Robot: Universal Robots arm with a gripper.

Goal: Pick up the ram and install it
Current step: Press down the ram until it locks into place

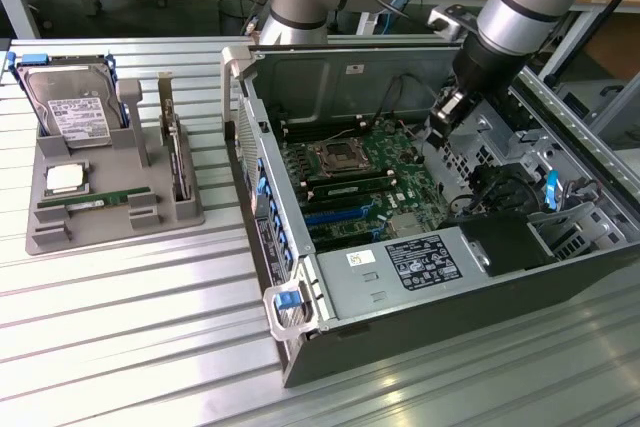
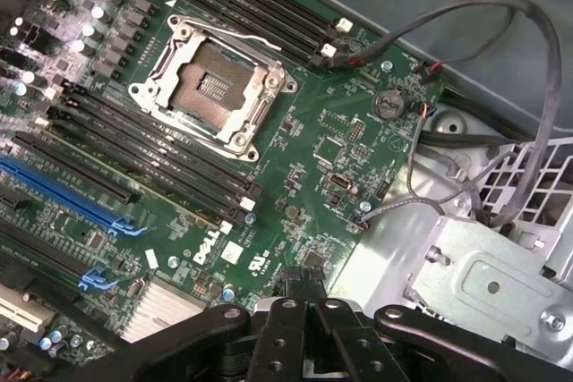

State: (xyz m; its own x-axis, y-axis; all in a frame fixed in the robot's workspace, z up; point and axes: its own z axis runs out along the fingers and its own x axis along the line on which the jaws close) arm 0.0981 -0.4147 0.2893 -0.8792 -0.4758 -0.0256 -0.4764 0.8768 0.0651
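Looking across my feed, I see the long, thin green ram stick lying flat in its slot along the front edge of the grey moulded parts tray, which sits on the ribbed metal table and keeps each part presented for a clean pick. My black two-finger gripper hangs inside the open black computer case, above the green motherboard near its far edge, well apart from the tray. Its fingers are clenched together on nothing.

Open PC case lying flat, green motherboard right under the claw, empty CPU socket near it, hard drive well off.
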